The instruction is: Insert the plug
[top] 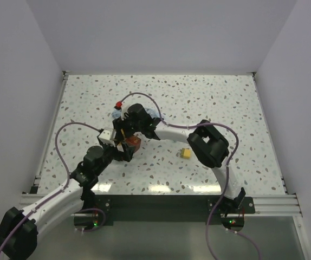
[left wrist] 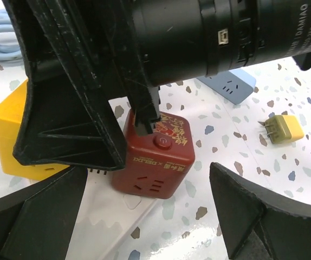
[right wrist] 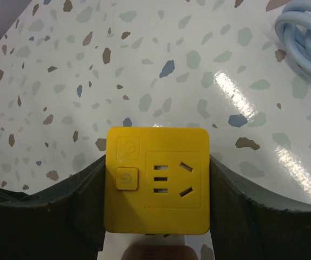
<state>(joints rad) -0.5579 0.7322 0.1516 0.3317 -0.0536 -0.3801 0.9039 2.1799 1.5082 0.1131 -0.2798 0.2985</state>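
The left gripper (left wrist: 149, 181) was found with its jaws released wide, flanking the red socket cube (left wrist: 158, 157) without contact. That cube was touching a white power strip (left wrist: 112, 216). The right gripper (right wrist: 156, 208) had its jaws clenched on the yellow socket cube (right wrist: 158, 179), just beside the red one. The small yellow plug (left wrist: 281, 130) was noted lying on the speckled desk (left wrist: 226, 141), prongs exposed, apart from both grippers.

The red socket cube (left wrist: 158, 157) reads "DELIXI" — the black motor housing (left wrist: 253, 32) above it reads "DAMIAO". The yellow socket cube (right wrist: 158, 216) has a button (right wrist: 126, 180) bearing a power sign.
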